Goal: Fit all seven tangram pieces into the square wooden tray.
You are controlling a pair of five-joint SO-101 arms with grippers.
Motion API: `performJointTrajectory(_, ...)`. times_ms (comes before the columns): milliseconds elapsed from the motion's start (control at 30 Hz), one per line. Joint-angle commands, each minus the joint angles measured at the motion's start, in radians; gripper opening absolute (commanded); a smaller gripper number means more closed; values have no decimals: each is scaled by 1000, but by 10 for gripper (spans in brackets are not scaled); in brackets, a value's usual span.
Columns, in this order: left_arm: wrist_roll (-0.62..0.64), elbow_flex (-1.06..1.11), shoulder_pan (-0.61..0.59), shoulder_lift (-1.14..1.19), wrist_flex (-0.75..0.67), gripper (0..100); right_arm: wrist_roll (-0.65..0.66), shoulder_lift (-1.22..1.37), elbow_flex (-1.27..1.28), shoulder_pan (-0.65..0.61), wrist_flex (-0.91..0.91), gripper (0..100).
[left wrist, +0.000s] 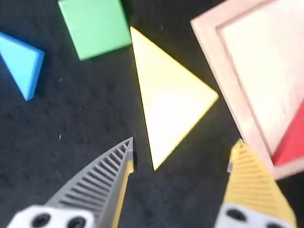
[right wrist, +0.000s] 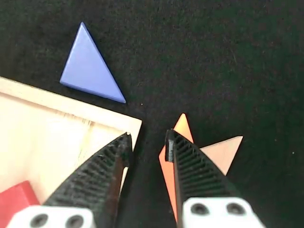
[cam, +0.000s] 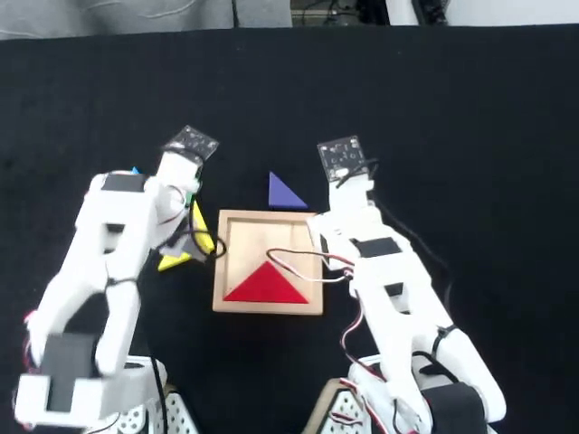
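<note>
The square wooden tray lies mid-table with a red triangle in its near half. My left gripper is open just above the cloth. Its fingers straddle the near tip of a yellow triangle, which lies against the tray's left side. A green square and a blue triangle lie beyond the yellow one. My right gripper hangs at the tray's far right corner, narrowly open and holding nothing. An orange piece lies partly under one finger. A violet triangle rests beyond the tray's far edge.
The table is covered in black cloth. The left arm stands over the pieces left of the tray, and the right arm runs along the tray's right side. Loose cables hang over the tray's right half.
</note>
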Motion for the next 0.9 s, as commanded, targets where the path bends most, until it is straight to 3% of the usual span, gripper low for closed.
performJointTrajectory(0, 64, -189, 15, 157, -3, 328, 35, -35, -2, 11, -20, 127)
performJointTrajectory(333, 100, -341, 18, 397, -2, 328, 40, -35, -2, 11, -20, 127)
performJointTrajectory(733, 167, -274, 27, 399, -5, 327, 40, -35, -2, 11, -20, 127)
performJointTrajectory(867, 164, -269, -50, 399, -60, 327, 40, -35, -2, 11, -20, 127)
